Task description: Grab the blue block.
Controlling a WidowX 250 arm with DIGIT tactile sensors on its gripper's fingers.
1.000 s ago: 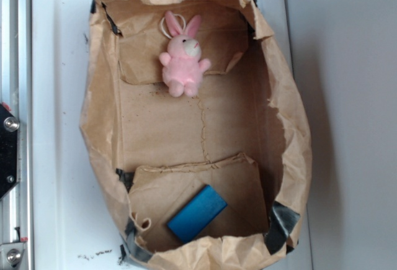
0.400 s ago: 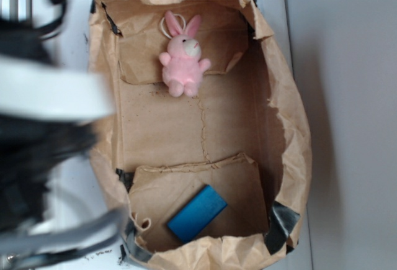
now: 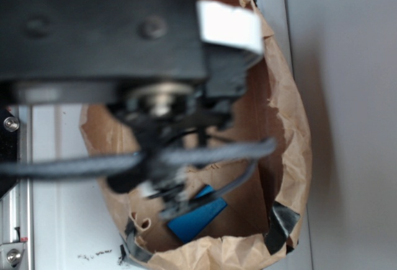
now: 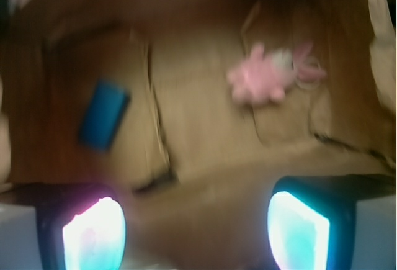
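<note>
The gripper (image 4: pixel 195 233) is spread wide and holds nothing. The flat bright-blue rectangular block (image 4: pixel 103 114) lies ahead to its left on the brown paper bag's floor (image 4: pixel 205 133), the pink plush bunny (image 4: pixel 263 79) ahead to its right.

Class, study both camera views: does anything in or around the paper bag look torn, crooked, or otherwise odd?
Yes. The brown paper bag has a ragged, crumpled rim with dark tape patching a corner. The blue block lies askew on the bag's floor, not square to its folds. The pink plush bunny is sprawled flat. Nothing is spilled.
</note>
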